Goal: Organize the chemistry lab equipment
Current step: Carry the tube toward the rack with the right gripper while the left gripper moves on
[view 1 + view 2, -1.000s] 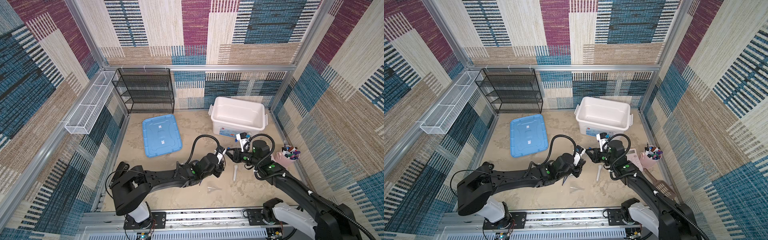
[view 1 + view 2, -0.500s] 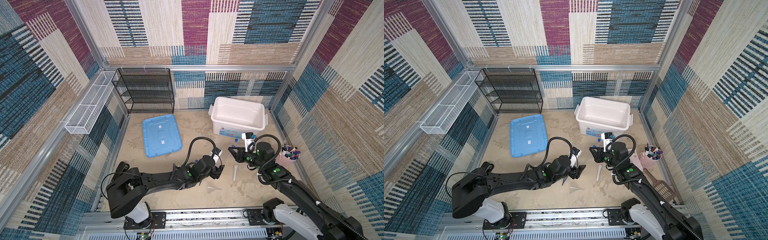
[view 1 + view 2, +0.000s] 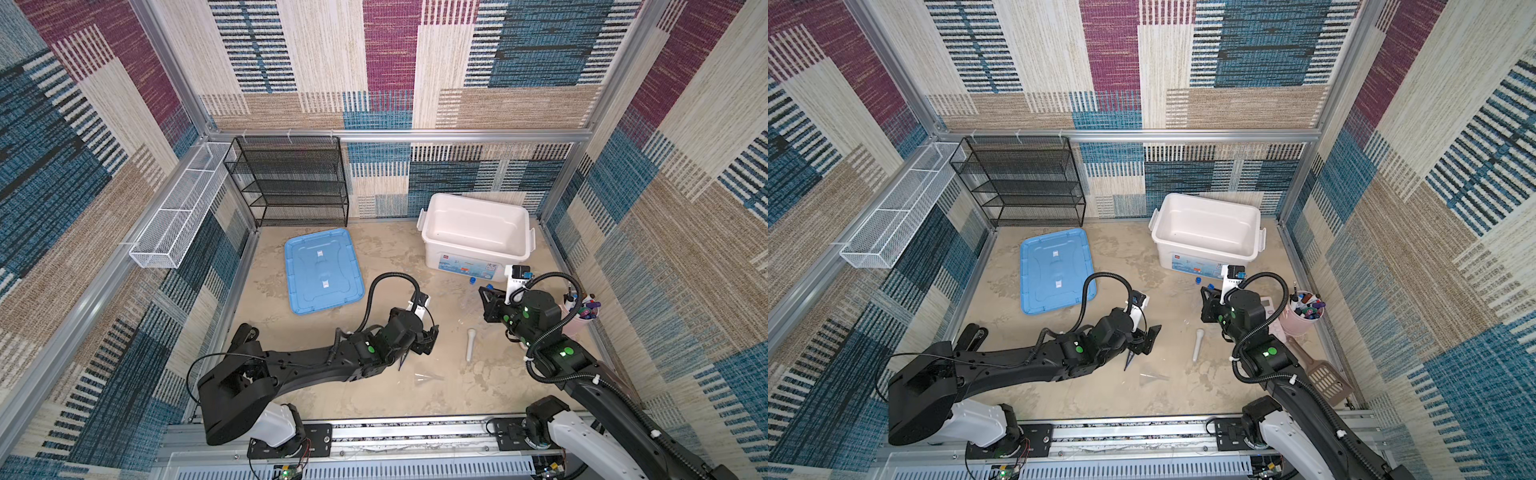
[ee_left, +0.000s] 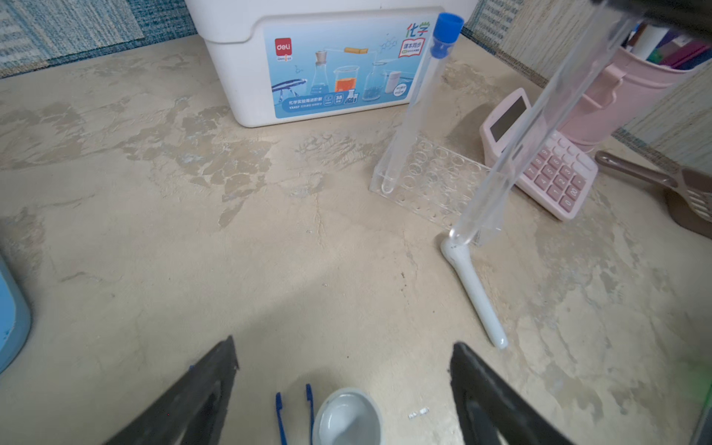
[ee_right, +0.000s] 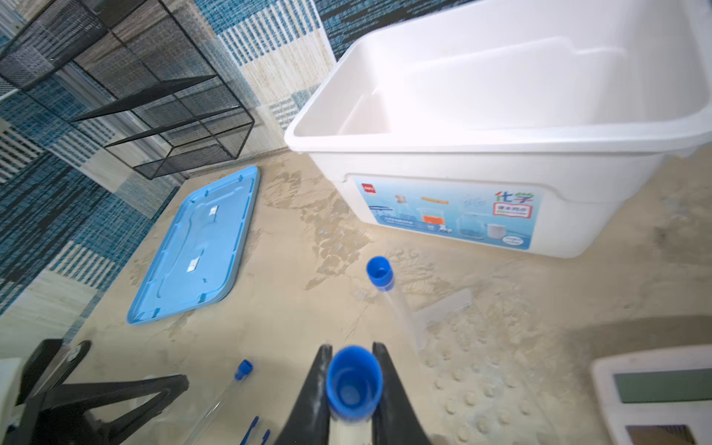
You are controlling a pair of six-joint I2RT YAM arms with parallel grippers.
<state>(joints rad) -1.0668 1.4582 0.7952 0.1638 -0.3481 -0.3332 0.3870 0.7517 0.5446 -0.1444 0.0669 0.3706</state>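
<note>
Over beige tabletop (image 4: 192, 231), left gripper (image 4: 343, 343) has opened; right gripper (image 5: 352, 346) clamps test tube (image 5: 353, 381).

I work in a small robot test cell. Aluminium profiles (image 3: 415, 134) make its frame, and patchwork woven fabric (image 3: 390, 54) covers every wall. My left arm (image 3: 299, 365) and my right arm (image 3: 552, 361) stand on a metal rail (image 3: 395, 432) at the front edge of a beige tabletop (image 3: 357, 395). A black mesh shelf (image 3: 291, 183) stands at the back wall, and a white wire basket (image 3: 178, 224) hangs at the side.
</note>
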